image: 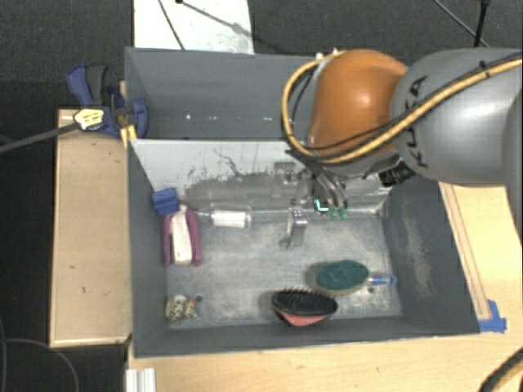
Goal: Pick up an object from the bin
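Note:
My gripper (328,196) hangs below the orange wrist cover, low over the back right part of the bin floor. Just to its lower left lies a small grey metal piece (294,229), close to the gripper but apart from it. Left of that, a white cylinder (230,219) lies on its side. A round dark green scrubber with a blue handle (342,276) rests nearer the front, below the gripper. I see nothing held in the gripper.
A black brush with a pink base (304,306) lies at the front wall. Along the left wall lies a purple-and-white item with a blue cap (178,233), and a small speckled trinket (181,306) sits in the front left corner.

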You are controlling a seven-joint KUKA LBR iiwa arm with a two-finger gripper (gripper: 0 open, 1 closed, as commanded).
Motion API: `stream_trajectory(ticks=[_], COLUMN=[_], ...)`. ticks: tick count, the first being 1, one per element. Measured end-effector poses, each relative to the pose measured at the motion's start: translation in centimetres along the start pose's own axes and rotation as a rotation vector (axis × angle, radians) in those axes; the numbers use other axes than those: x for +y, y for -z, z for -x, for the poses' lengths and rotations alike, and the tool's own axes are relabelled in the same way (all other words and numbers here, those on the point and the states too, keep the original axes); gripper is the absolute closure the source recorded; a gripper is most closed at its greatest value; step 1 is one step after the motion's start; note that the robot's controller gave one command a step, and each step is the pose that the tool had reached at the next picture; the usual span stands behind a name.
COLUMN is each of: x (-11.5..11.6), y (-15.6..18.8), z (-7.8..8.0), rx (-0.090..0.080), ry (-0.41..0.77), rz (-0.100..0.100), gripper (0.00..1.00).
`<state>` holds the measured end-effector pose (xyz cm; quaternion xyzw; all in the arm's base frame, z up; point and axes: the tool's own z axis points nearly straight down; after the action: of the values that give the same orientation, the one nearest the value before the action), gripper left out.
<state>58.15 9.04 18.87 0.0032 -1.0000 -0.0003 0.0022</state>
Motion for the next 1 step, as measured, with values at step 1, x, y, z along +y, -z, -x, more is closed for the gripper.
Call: stream_trajectory(ticks=[1], x=[-2.02], y=[-4.78], z=[-6.88], rx=[-0.001], ry=[0.163], rz=[-0.001], gripper=[0.00])
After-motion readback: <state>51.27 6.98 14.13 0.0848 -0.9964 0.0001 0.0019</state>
